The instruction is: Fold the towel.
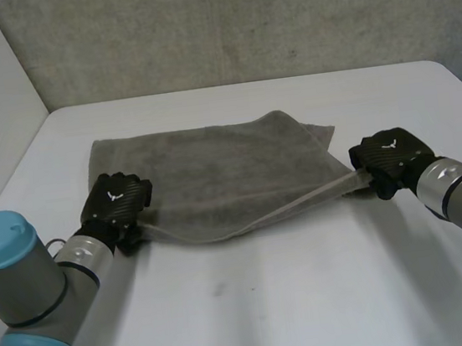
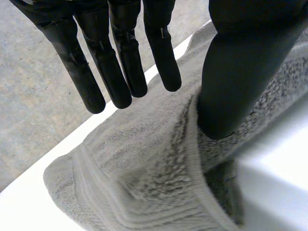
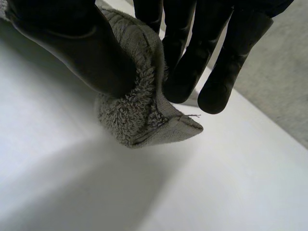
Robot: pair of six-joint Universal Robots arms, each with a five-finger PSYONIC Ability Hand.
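A grey towel (image 1: pixel 214 171) lies folded over in the middle of the white table (image 1: pixel 272 303). My left hand (image 1: pixel 116 200) is at its near left corner. In the left wrist view that hand (image 2: pixel 120 62) is open: the fingers are straight and held off the towel (image 2: pixel 144 163), while the thumb tip rests on the cloth. My right hand (image 1: pixel 389 158) is at the near right corner, which is raised a little off the table. In the right wrist view the thumb (image 3: pixel 72 43) and fingers pinch that corner of the towel (image 3: pixel 139 115).
A grey wall (image 1: pixel 238 20) stands behind the table's far edge. Bare white tabletop (image 3: pixel 216 183) stretches in front of the towel and to both sides. My two arms come in from the near corners.
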